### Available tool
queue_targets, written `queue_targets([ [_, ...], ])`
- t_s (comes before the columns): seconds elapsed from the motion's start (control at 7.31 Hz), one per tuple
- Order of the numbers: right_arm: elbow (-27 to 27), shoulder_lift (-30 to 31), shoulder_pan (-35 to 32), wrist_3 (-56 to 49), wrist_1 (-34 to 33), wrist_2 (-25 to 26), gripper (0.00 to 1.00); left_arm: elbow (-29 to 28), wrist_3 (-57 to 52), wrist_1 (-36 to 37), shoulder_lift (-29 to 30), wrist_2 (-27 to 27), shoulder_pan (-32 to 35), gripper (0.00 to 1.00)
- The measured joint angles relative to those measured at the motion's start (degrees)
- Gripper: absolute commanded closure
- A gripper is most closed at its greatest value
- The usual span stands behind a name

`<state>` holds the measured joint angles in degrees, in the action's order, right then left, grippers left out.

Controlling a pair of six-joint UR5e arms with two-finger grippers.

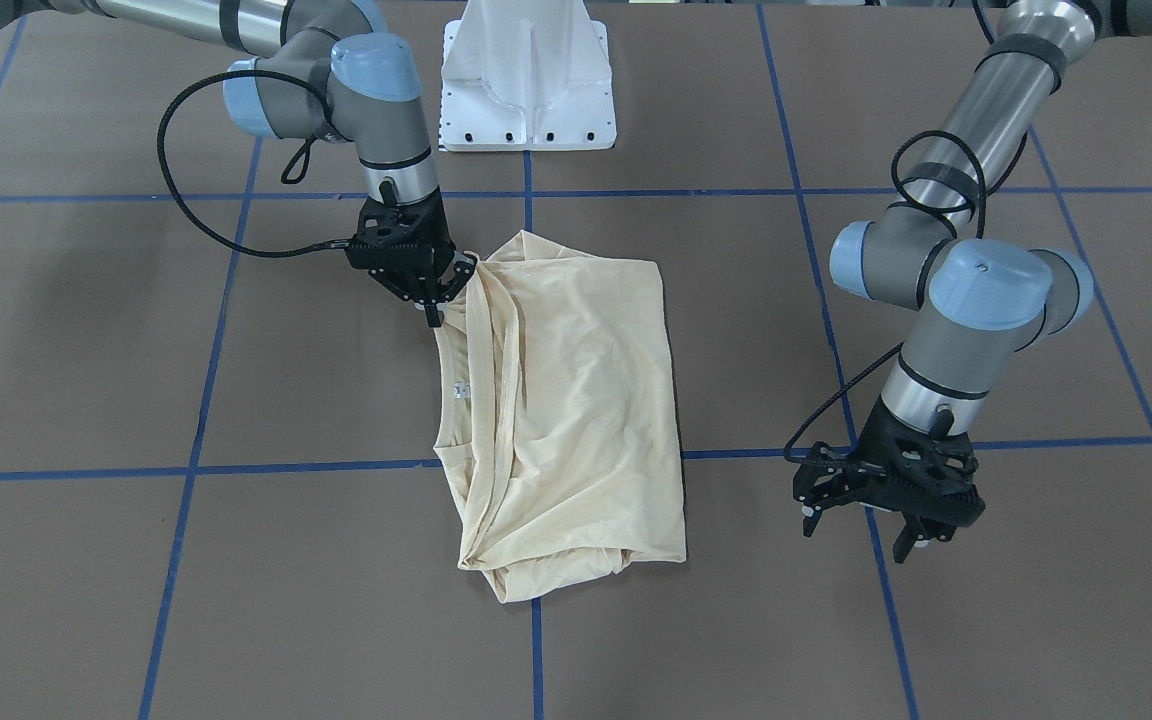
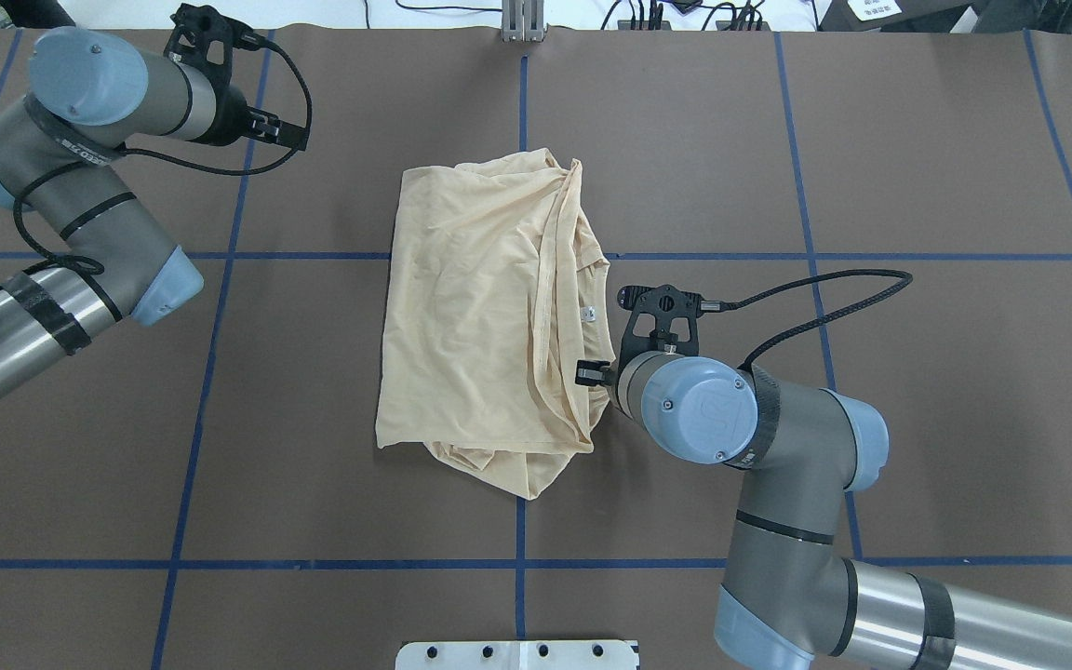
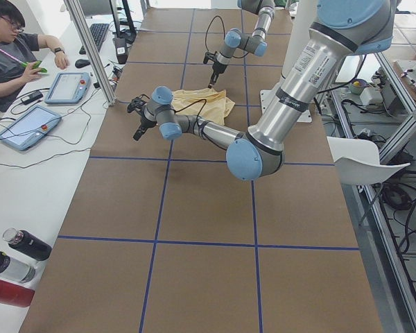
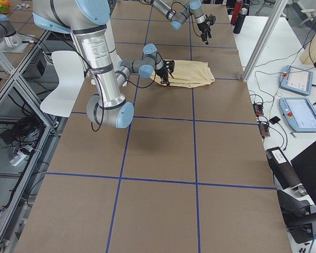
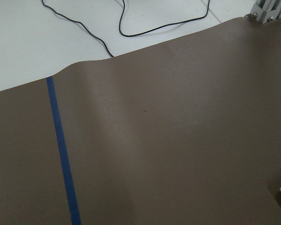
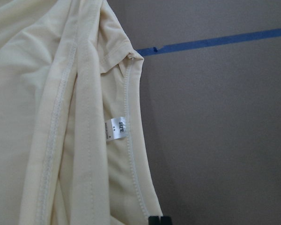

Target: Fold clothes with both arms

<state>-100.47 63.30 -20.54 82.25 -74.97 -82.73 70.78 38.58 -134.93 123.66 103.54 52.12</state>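
Note:
The pale cream-yellow shirt (image 1: pixel 576 400) lies folded into a rough rectangle at the table's middle, print hidden, and it also shows from overhead (image 2: pixel 480 316). Its white neck label (image 6: pixel 116 127) faces up by the neckline. My right gripper (image 1: pixel 433 303) is at the shirt's corner nearest the robot. In the right wrist view its fingertips (image 6: pixel 154 220) are together at the end of the neckline hem, shut on the shirt's edge. My left gripper (image 1: pixel 858 535) is open and empty. It hovers over bare table well off the shirt's other side.
The white pedestal base (image 1: pixel 528 75) stands at the robot's edge of the table. Blue tape lines (image 1: pixel 196 420) cross the brown table. An operator (image 3: pixel 14 41) sits with tablets at the far side. Loose cables (image 5: pixel 131 28) lie beyond the table edge.

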Motion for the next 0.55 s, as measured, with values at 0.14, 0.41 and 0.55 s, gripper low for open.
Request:
queue_targets([
  [0.14,-0.1,-0.3,0.2,-0.1,0.0,-0.1,0.00,0.1,0.0,0.0,0.0,0.0,0.0,0.00],
  [0.41,0.1,-2.7,0.0,-1.1,-1.3,-0.5,0.00,0.3,0.1,0.0,-0.1,0.0,-0.1,0.00],
  [0.55,0.3,-5.3,-0.3,-1.9,-4.4,-0.8,0.00,0.7,0.0,0.0,-0.4,0.0,-0.1,0.00],
])
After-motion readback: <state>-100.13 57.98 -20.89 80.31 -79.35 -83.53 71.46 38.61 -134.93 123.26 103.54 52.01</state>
